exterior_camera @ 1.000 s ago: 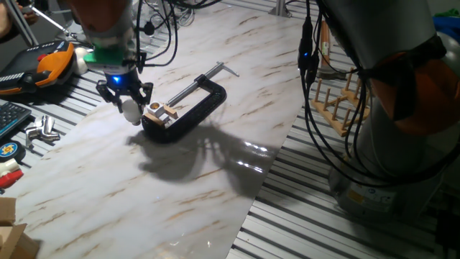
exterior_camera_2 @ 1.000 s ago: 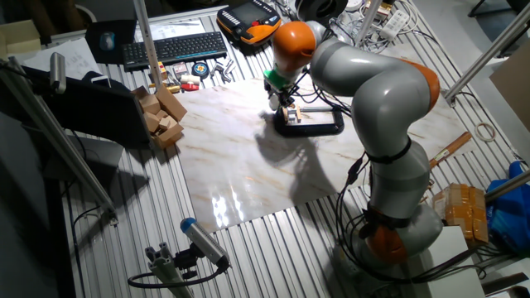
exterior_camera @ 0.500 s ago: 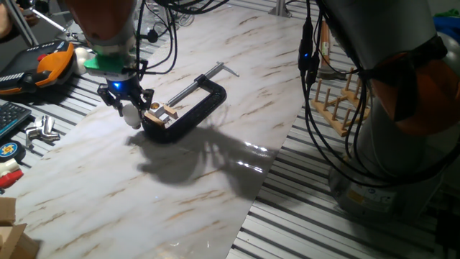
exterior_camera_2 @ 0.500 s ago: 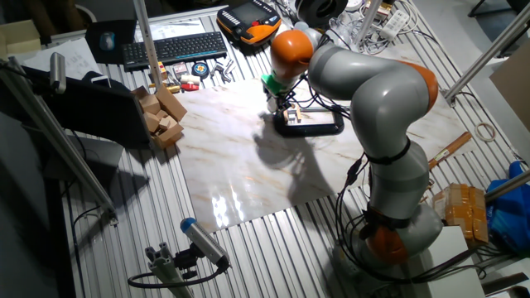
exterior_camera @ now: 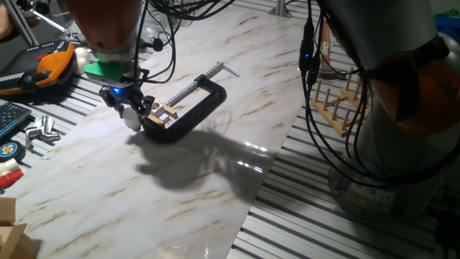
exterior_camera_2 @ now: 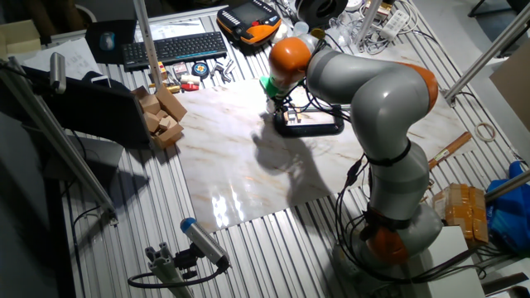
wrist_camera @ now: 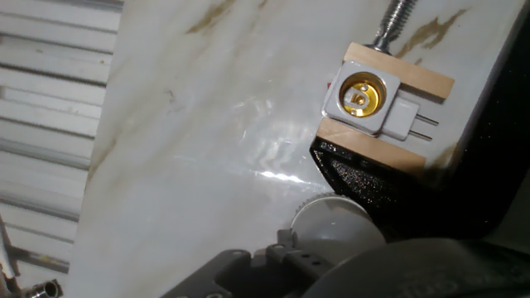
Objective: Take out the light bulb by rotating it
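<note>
My gripper is shut on the light bulb, a small white bulb held just left of the tan socket block. The block is clamped in the black C-clamp on the marble board. In the hand view the socket stands empty, its brass inside showing, and the bulb sits apart from it at the bottom, next to the clamp's black jaw. In the other fixed view the gripper hangs at the clamp's left end.
An orange and black pendant and metal parts lie left of the board. A wooden rack stands at the right. Wood blocks and a keyboard lie beyond the board's left side. Cables hang around the arm.
My gripper has shifted slightly down beside the socket block with the bulb in it. The clamp and block have not moved.
</note>
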`<state>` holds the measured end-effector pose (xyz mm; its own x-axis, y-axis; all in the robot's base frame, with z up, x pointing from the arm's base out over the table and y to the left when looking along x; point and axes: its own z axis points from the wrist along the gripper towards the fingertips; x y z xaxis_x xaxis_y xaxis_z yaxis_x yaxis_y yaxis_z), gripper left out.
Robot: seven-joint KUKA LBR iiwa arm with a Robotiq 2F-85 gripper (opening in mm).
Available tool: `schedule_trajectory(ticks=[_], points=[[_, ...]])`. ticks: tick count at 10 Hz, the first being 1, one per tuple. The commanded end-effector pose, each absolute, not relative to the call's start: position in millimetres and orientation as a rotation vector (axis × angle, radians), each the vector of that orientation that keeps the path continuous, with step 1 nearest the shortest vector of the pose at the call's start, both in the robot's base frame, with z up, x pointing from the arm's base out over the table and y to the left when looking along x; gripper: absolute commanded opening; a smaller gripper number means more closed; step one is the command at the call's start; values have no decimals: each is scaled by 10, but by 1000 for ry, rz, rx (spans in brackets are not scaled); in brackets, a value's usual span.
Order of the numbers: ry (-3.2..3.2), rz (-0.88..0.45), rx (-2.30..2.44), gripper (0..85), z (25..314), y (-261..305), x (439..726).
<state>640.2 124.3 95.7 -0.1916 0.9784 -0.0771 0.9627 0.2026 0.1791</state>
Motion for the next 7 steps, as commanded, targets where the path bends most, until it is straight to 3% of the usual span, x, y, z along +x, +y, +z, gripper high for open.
schedule_trajectory(ticks=[1, 6, 7], points=[[2293, 141, 1877, 0, 948, 1247, 6399], [2272, 150, 1885, 0, 893, 1264, 6389], [2273, 147, 1885, 170, 892, 1264, 6389]])
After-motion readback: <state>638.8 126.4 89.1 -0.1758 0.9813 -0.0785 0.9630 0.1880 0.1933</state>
